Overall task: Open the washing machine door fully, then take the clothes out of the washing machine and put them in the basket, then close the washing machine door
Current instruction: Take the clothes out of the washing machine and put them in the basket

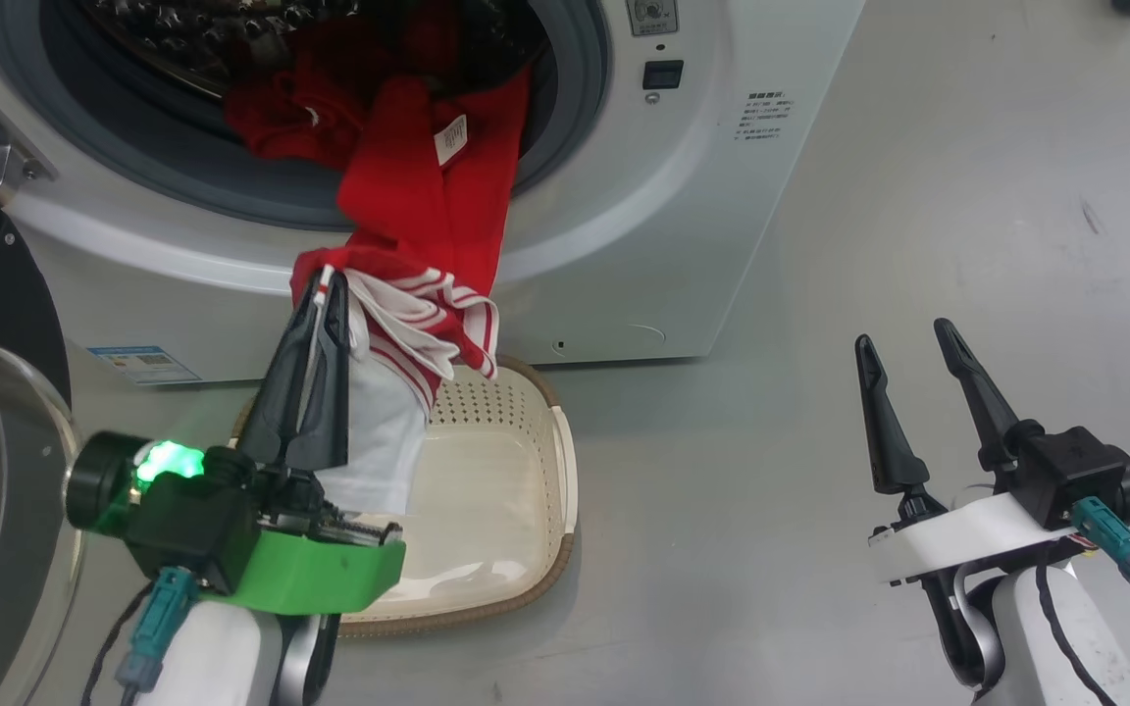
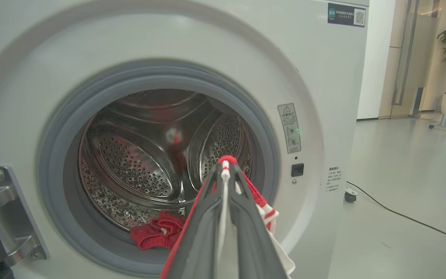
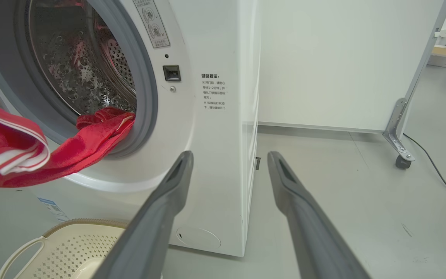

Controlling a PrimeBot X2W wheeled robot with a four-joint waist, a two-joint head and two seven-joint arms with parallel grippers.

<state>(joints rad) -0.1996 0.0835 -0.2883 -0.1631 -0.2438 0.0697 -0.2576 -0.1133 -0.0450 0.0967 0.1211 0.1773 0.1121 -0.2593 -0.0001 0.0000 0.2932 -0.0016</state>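
Head view: the left claw (image 1: pixel 327 286) is clamped on the clothes (image 1: pixel 423 211), which trail from the washing machine (image 1: pixel 643 245) drum to above the basket (image 1: pixel 526 510). The right claw (image 1: pixel 902 333) gapes empty, well apart. Left wrist view: red-and-white fabric is pinched at that claw's tip. Right wrist view: the clothes hang left of the spread claw.

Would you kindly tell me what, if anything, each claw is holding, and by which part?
The left claw grips the clothes by a red-and-white striped edge; the rest trails into the washing machine. The right claw is open and holds nothing.
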